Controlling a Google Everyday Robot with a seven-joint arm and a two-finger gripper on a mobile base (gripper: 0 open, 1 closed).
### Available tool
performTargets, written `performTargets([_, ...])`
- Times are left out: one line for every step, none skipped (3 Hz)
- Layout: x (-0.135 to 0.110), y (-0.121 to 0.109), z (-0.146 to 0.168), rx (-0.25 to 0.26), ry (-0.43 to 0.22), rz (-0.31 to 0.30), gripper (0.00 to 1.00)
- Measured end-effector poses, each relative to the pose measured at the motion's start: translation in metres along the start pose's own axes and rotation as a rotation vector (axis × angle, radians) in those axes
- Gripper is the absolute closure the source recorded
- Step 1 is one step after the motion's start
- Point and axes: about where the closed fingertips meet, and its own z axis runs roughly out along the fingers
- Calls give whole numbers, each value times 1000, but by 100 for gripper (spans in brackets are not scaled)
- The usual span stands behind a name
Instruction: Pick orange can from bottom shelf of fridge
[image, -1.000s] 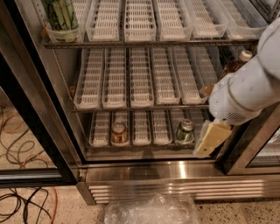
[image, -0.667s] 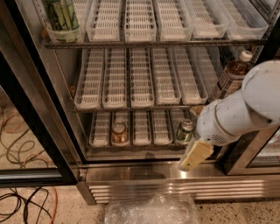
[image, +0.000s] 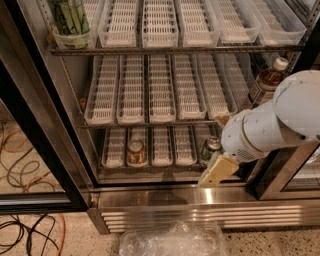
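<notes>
The orange can stands upright in the second lane tray from the left on the bottom shelf of the fridge. My gripper, tan-coloured at the end of the white arm, hangs over the steel sill at the right front of that shelf. It is well right of the orange can and apart from it. It sits just in front of and below a green can and partly hides that can's lower half.
A brown bottle with a white cap stands on the middle shelf behind the arm. A tub of green items sits at the top left. A clear plastic bag lies on the floor in front. Cables lie at the left.
The arm has swung left and down, bringing the gripper from the right side of the bottom shelf to the sill in front of the green can. The cans have not moved.
</notes>
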Motion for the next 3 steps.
performTargets([-2, -1, -2, 4, -48, 24, 0])
performTargets([4, 15, 32, -19, -191, 105, 0])
performTargets([-14, 24, 66, -2, -398, 263, 0])
